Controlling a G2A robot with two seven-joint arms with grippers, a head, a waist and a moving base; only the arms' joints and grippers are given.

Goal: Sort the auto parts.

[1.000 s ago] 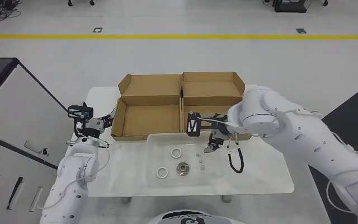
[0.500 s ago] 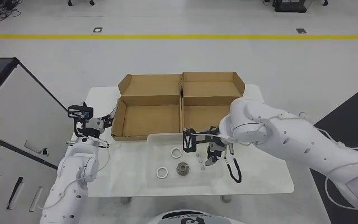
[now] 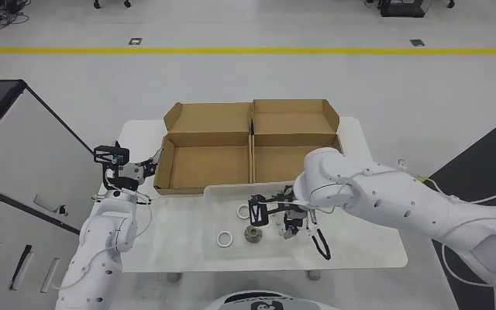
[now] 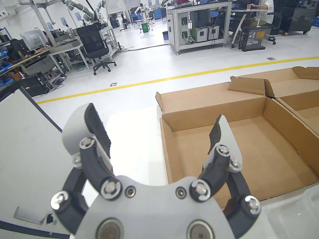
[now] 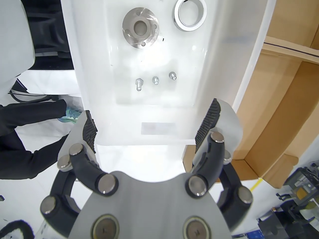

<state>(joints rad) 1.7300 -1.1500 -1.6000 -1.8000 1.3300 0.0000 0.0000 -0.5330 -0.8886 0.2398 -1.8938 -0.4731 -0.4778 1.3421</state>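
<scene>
Right gripper [image 5: 151, 115]: jaws spread, empty, over end of clear tray [image 5: 224, 38]. Three bolts [image 5: 155, 80] in tray straight ahead of jaws, row running across gap. Flange [image 5: 140, 28] and ring [image 5: 190, 11] beyond them. Left gripper [image 4: 154, 116]: spread, empty, beside cardboard box [image 4: 249, 150], well apart from the parts. Right arm nearer.

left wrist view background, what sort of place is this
Most likely a robotics lab or test floor: robot arms mounted on a frame, a white humanoid robot standing farther back, equipment racks under a workbench, and a yellow line across the pale floor.
</scene>
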